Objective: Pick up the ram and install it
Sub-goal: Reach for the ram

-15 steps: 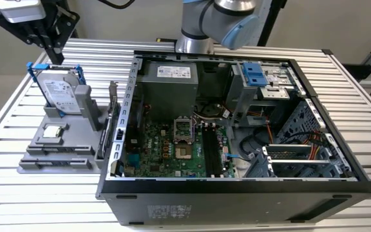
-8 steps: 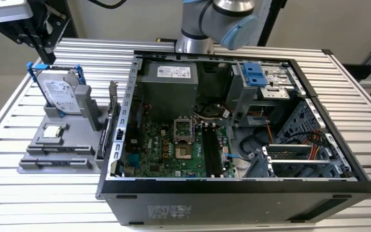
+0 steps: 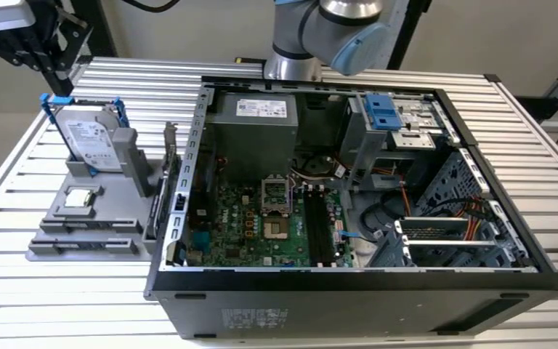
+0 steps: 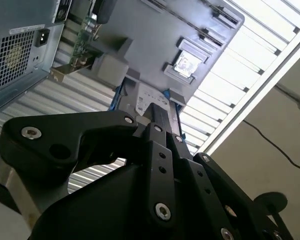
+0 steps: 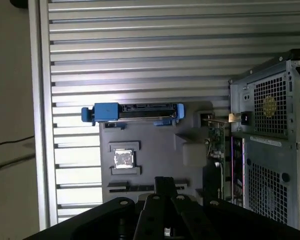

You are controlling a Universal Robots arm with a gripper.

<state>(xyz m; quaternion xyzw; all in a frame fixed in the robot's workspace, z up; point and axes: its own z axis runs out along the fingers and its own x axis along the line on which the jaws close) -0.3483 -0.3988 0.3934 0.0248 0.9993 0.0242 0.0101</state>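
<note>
Above the grey parts holder [image 5: 155,150] beside the open computer case [image 3: 357,291], the gripper [image 5: 165,184] hangs with jaws pressed together, hard drive [image 3: 95,142] upright in that holder.

Found the ram [image 5: 125,188] as a thin dark strip, upright on its long edge in a slot of the grey holder tray [image 5: 157,155], parallel to a tray edge.

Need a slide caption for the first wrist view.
Gray parts tray on slatted table holding blue-framed hard drive and square silver chip, computer case alongside.
</note>
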